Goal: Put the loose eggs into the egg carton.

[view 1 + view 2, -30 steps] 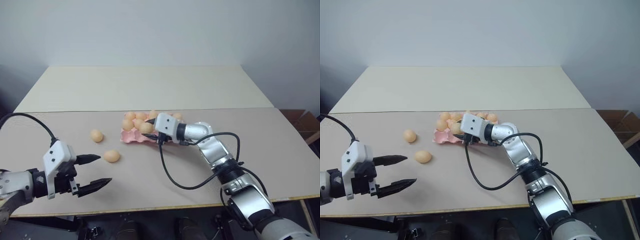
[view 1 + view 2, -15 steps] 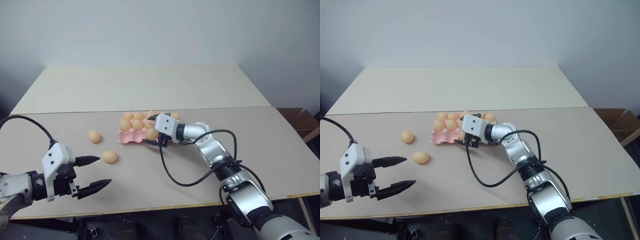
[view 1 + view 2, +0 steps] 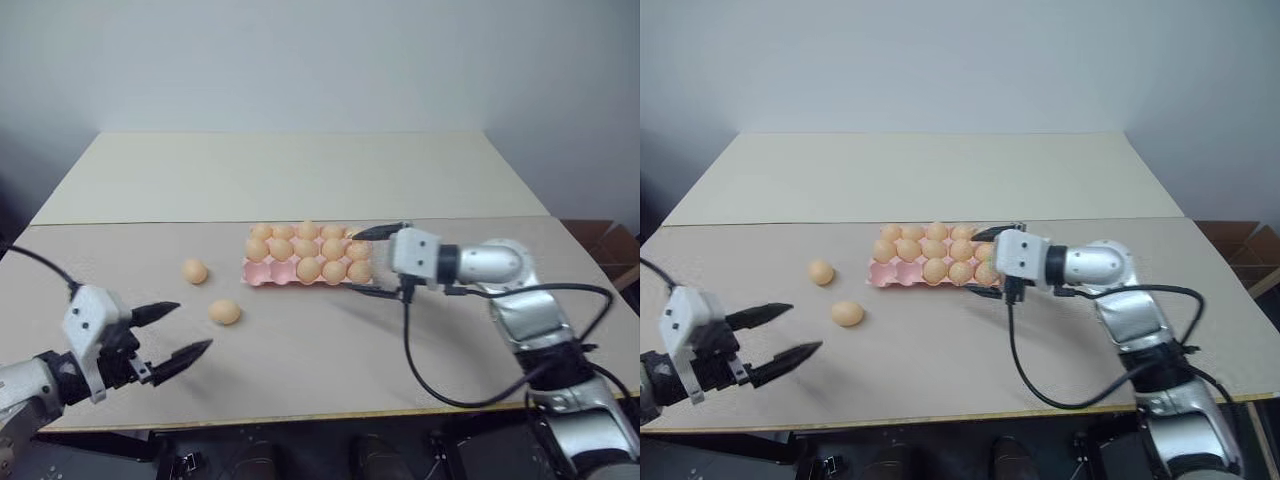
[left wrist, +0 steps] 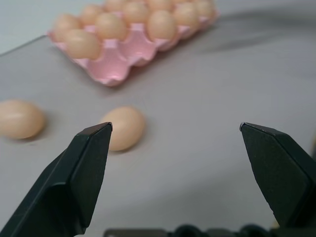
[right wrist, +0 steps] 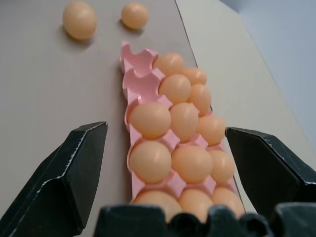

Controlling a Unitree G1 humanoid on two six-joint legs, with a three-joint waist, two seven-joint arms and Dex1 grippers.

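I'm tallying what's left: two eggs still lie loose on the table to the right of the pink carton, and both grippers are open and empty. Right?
Not quite. The two loose eggs lie left of the carton, as the left eye view shows. The rest holds: the left gripper and right gripper are open and empty.

Smooth matt eggs (image 3: 224, 312), moulded pulp-like pink carton (image 3: 262, 274), matt tabletop (image 3: 300, 350), black plastic fingers (image 4: 84, 173).
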